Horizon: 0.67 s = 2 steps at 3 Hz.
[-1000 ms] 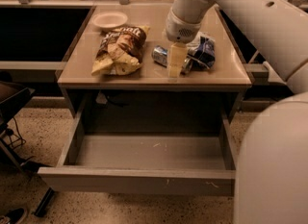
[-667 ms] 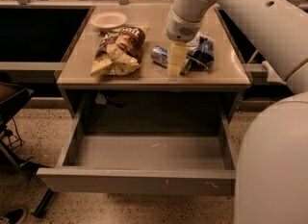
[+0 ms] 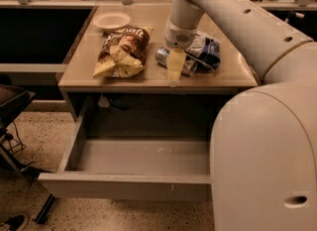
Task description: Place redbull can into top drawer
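Two snack bags [image 3: 121, 51] [image 3: 207, 51], one redbull can [image 3: 161, 55] under one gripper [image 3: 174, 68]

Found the drawer [image 3: 124, 186] pulled out below the bench [image 3: 233, 79], jutting forward of its front edge. Saw a plate [image 3: 112, 21] at the back left of the bench. Noted a chip bag [image 3: 123, 50] just before the plate, left of centre. Found the can [image 3: 162, 55] lying on its side right of the chip bag, near it but apart. Saw a snack bag [image 3: 208, 51] just right of the can, touching it. Saw the end effector [image 3: 174, 65] down over the can's middle, hiding part of it; could not tell whether touching. Noted the base [image 3: 262, 165] at the right, before the bench, covering the drawer's right end.
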### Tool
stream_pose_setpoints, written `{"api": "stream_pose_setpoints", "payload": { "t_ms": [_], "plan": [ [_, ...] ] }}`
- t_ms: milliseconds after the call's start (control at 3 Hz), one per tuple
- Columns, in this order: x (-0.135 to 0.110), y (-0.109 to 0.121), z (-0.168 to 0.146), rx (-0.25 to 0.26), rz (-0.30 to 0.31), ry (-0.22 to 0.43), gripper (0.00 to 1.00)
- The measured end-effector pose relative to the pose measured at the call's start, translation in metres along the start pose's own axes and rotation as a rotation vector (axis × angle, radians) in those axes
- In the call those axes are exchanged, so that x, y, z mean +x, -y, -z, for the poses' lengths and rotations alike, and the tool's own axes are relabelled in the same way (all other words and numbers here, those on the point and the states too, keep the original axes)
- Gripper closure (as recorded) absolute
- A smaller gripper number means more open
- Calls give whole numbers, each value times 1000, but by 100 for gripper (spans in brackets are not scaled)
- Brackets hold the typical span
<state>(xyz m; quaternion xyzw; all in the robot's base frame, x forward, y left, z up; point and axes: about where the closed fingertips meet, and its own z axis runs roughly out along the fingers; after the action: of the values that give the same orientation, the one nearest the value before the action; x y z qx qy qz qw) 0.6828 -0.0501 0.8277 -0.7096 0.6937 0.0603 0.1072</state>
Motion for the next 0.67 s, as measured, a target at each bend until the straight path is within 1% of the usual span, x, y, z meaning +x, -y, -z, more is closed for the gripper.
{"api": "stream_pose_setpoints", "payload": {
  "t_ms": [333, 667],
  "plan": [
    [-1, 3, -4, 6, -1, 4, 0],
    [2, 5, -11, -3, -13, 20, 0]
  ]
}}
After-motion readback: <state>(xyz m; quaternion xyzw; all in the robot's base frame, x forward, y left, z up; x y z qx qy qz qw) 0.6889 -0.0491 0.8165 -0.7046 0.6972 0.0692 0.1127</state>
